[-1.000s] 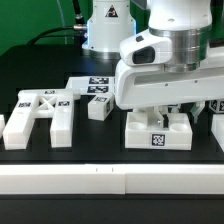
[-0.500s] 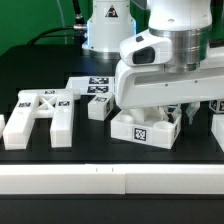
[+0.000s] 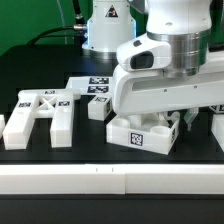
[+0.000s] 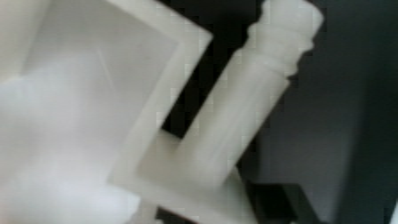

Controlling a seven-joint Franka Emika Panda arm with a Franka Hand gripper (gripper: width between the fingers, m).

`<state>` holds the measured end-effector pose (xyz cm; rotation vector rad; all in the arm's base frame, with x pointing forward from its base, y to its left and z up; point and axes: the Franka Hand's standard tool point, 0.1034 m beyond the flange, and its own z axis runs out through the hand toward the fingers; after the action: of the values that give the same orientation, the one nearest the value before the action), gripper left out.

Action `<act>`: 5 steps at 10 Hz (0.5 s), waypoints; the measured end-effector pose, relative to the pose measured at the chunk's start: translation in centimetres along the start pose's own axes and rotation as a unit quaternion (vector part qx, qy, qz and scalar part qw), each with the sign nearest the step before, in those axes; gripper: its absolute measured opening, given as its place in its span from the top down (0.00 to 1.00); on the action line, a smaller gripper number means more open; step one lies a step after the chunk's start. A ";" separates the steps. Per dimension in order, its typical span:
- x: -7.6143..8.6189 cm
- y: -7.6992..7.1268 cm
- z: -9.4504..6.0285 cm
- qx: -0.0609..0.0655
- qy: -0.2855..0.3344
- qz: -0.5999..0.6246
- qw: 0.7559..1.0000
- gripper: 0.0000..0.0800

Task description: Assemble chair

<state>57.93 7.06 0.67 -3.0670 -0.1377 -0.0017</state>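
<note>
fingers (image 3: 170, 121) of the gripper (image 3: 158, 122) clamp the top of a matte white notched block (image 3: 138, 137). it sits tilted on the black table (image 3: 90, 150), near the front edge, with a black-and-white tag (image 3: 137, 140) on its face.

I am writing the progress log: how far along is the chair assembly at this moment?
Nothing looks joined yet: the matte white cross-braced flat plate lies apart, and a small white tagged block sits loose beside it. In hand: the end effector is down on the white notched plastic block, which sits skewed; whether it grips is hidden. Left: every joint.
</note>
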 end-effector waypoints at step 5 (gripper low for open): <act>2.9 -0.4 0.0 0.003 0.013 -0.057 0.998 0.87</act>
<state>60.80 7.69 0.68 -3.0467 -0.3090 -0.0466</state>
